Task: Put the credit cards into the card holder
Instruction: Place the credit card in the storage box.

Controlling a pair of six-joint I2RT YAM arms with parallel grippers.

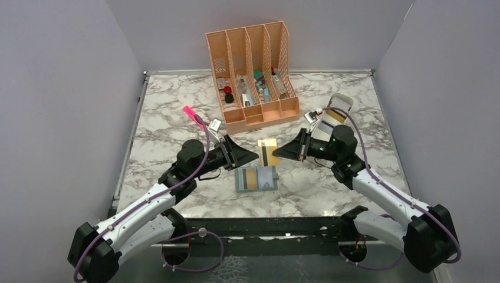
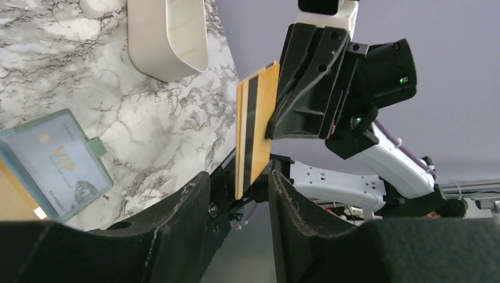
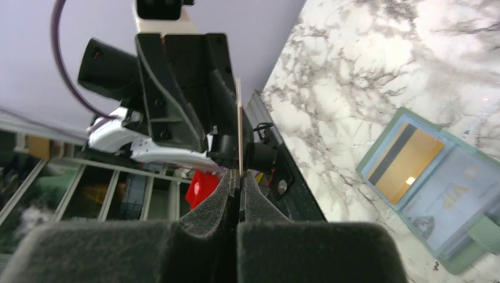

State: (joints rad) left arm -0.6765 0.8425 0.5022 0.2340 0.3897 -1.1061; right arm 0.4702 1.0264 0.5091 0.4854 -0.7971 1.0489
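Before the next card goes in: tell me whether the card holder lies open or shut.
Open. The card holder lies spread flat, inner pockets facing up, a gold card tucked in one.

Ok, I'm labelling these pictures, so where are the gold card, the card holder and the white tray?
gold card (image 2: 257,127): left wrist view, middle of its striped face.
card holder (image 2: 96,146): left wrist view, its green snap tab.
white tray (image 2: 147,35): left wrist view, its outer side wall.

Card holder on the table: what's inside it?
The open card holder has a gold card with a dark stripe in one pocket and a pale VIP card in the other. Anything tucked beneath those two is covered.
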